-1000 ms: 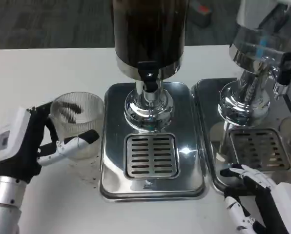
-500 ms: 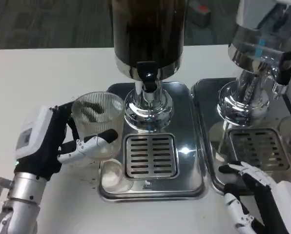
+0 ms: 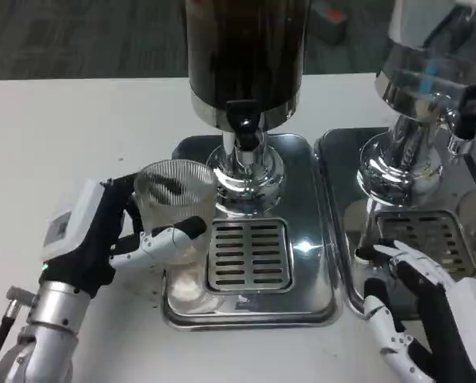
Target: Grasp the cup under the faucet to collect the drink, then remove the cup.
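Ribbed glass cup (image 3: 172,209), clamped in left hand (image 3: 102,235), carried further right over drip tray (image 3: 246,299) edge, nearer faucet (image 3: 243,126). Right hand (image 3: 430,311) fingers spread, nudged up.

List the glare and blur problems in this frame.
Head view: bright reflections glare off the chrome drip tray and dispenser base; the ribbed clear cup in the left hand looks slightly soft; the right hand is cropped at the frame's edge.

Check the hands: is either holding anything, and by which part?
The left hand holds the ribbed clear cup by its side wall, fingers wrapped around the lower body. The right hand holds nothing, fingers spread.
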Robot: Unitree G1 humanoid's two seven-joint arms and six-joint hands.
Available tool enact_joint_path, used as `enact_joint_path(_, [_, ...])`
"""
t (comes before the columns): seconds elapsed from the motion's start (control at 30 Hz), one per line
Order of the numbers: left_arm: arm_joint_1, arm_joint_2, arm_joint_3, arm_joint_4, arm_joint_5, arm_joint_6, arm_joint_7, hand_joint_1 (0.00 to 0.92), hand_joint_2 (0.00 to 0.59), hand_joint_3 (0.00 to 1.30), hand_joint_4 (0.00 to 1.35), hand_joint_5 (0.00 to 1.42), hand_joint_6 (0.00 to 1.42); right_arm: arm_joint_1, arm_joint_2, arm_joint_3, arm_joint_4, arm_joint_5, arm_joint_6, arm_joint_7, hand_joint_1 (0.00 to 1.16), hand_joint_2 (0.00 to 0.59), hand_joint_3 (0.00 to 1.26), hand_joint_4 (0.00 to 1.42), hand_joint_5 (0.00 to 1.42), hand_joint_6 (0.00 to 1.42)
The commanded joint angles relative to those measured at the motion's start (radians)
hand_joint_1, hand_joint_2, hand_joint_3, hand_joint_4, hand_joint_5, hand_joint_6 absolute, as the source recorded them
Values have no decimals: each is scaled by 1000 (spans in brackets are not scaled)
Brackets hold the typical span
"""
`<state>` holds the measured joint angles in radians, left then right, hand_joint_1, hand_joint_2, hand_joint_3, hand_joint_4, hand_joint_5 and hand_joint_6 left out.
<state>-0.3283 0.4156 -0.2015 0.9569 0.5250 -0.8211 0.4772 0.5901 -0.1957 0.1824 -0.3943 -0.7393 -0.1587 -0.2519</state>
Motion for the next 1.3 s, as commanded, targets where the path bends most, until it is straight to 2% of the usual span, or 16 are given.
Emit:
enact_joint_path(0.03, [-46,-12,-21,26,11,-15,-2,315,80,703,865,1056,1421,10,17,-1,-21,-5,7,-14,117,497,347,192,180,339])
enact_joint_path(0.43, [-119,-32,-63,101,26,-15,-23,314,80,708,865,1055,1424,44,72,20,-91,-32,8,-32,122,495,355,200,184,342])
enact_joint_path(0.63, [-141,-43,-87,119,40,-11,-23,314,80,704,865,1047,1418,56,88,27,-117,-38,12,-33,125,495,361,218,184,343])
enact_joint_path(0.83, [-161,-49,-114,135,49,3,-46,287,93,645,776,954,1303,61,99,26,-128,-42,16,-33,126,495,361,220,192,343])
enact_joint_path(1.3, [-177,-47,-152,140,85,4,-36,226,98,577,697,824,1116,66,119,36,-120,-47,18,-38,127,495,369,220,195,350])
